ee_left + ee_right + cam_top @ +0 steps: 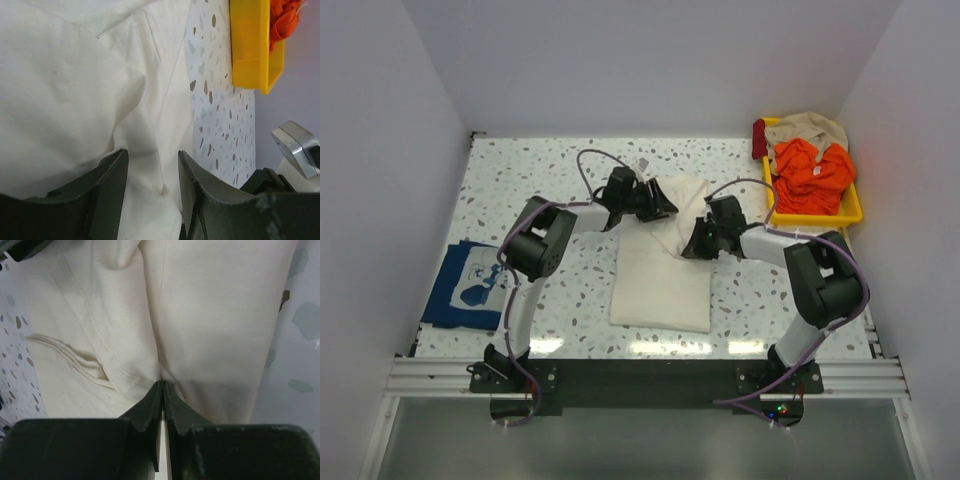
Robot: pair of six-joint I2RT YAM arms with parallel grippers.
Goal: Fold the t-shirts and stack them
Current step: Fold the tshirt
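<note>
The table (520, 170) is a speckled slab that carries all the work. The cream t-shirt (660, 285) lies at its centre between the two arms. Its near part lies flat in a rough rectangle, and its far part is gathered and raised between the hands. Treat it as light, limp cloth with no stiffness of its own. It will sag, drape and crease wherever it is unsupported, and layers will slide over one another on the smooth surface. The navy t-shirt (470, 285), with a white print, lies flat near the table's left edge, well apart from the cream one, and should handle the same way. The yellow tray (815, 218) sits in the far right corner holding orange and beige cloth. The left hand (152, 172) has its fingers apart with cream cloth filling the gap. Whether they press on it cannot be determined. The right hand (162, 390) has its fingers together, clamped on a fold of the cream t-shirt. Take hold at doubled edges such as the stitched hem (90, 315), since a single layer is likely to slip out.
</note>
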